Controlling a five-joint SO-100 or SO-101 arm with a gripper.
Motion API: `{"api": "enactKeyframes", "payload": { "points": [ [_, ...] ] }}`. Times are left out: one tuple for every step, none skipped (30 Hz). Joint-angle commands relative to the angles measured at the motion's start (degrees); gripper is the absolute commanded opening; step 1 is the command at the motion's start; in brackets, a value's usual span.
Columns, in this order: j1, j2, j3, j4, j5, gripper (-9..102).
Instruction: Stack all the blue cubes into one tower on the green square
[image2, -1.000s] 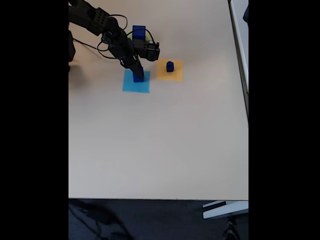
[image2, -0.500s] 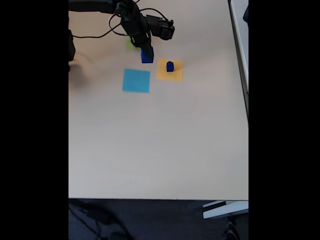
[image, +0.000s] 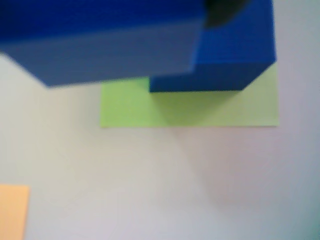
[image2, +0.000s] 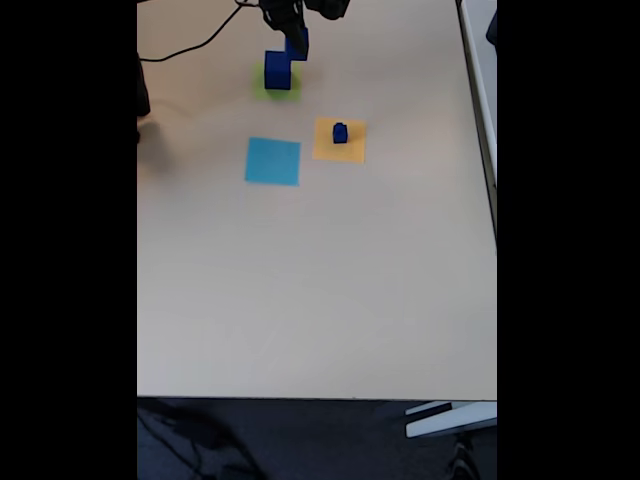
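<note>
Overhead, pincer (image2: 297, 42) half cropped, clutching a blue cube (image2: 298, 45) above the green square (image2: 278, 88).

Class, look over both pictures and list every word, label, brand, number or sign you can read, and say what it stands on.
None: no readable text in either view.
The blue cubes and the green square show plain faces.
The light-blue square and the orange square are blank.
The small blue cube is too small to show any marking.
</note>
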Motion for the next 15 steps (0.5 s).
{"api": "enactKeyframes", "payload": {
  "points": [
    [-2.11,0.79,0.62,-4.13,2.29,9],
    [-2.55,0.79,1.41,-5.01,2.81,9],
    [-2.90,0.62,1.67,-5.27,3.16,9],
    [-3.25,0.44,1.85,-5.27,3.78,9],
    [-3.78,0.44,2.29,-5.36,4.57,9],
    [-4.22,0.44,2.99,-5.63,5.54,9],
    [-4.66,0.62,4.04,-6.33,6.33,9],
    [-5.01,0.62,4.83,-7.03,7.03,9],
    [-5.36,0.62,5.54,-7.47,8.09,9],
    [-5.80,0.62,6.15,-7.47,9.32,9],
    [-6.06,0.62,6.68,-7.47,10.11,9],
    [-6.15,0.62,7.12,-7.56,10.90,9],
    [-6.24,0.62,7.56,-7.47,11.43,9],
    [-6.33,0.62,8.00,-7.29,11.69,9],
    [-6.33,0.70,8.79,-7.38,11.87,9]
  ]
}}
